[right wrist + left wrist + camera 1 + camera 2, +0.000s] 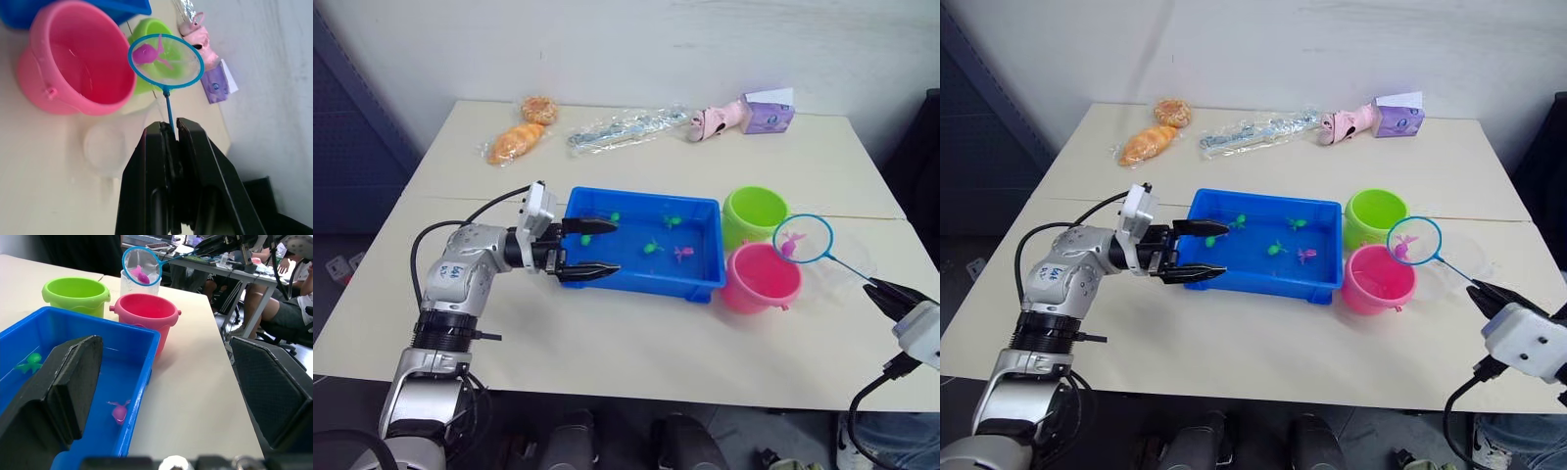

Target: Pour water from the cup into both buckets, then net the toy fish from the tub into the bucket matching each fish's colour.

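The blue tub [646,198] holds water, several green toy fish [653,248] and a pink one [683,254]. My left gripper [588,250] is open at the tub's front left corner. In the left wrist view one finger is over the water and the other over the table. To the right of the tub are the green bucket [755,211] and the pink bucket [760,276]. My right gripper [875,288] is shut on the handle of the net [815,233]. The hoop carries a pink fish [790,245] in the air by the pink bucket's right rim. The clear cup [105,147] stands just right of the pink bucket.
At the table's far side lie two bread rolls [516,143], a clear plastic bag [626,127], a pink toy [717,121] and a purple box [767,116]. People sit at desks beyond the table's right edge in the left wrist view.
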You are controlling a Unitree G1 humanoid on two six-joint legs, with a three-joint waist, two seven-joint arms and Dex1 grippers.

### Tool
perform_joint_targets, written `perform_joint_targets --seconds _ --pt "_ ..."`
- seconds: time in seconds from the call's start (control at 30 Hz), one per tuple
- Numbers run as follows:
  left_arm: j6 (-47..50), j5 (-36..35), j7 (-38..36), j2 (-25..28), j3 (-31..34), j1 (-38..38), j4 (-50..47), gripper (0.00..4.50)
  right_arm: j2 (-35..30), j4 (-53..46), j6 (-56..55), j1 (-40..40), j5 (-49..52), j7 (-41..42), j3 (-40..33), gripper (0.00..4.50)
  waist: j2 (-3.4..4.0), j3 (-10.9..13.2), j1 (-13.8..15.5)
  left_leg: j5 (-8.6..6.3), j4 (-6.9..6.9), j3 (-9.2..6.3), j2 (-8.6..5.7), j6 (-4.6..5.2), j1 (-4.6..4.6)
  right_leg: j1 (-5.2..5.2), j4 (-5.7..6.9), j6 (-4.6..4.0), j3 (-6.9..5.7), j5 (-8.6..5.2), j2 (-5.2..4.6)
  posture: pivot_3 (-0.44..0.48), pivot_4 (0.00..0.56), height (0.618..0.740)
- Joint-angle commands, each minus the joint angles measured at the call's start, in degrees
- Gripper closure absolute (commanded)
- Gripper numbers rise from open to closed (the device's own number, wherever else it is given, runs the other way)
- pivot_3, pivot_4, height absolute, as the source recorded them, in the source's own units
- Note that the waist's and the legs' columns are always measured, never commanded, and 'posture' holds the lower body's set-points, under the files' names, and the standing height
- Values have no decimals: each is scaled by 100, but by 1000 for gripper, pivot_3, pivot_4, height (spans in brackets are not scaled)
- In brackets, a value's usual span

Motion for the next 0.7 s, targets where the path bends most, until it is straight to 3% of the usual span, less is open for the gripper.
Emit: perform_joint_targets --seconds 0.03,0.4,0.7 --pt "0 -66 44 -55 27 8 -232 37 -38 352 -1199 48 -955 -791 95 4500 0 0 -2 0 -3 1 0 -1 7 5 -2 0 1 0 0 0 150 740" --pt "14 -100 230 -190 42 157 -480 37 22 727 -2687 297 -3307 -2932 220 4500 1 0 -2 2 -7 6 0 -9 16 8 0 0 8 -1 1 0 150 740" --pt "9 -109 335 -370 3 179 -555 37 -162 895 -2838 560 -3825 -3757 158 4500 1 0 -8 2 -9 9 1 -9 18 8 -1 0 11 -1 2 0 150 740"
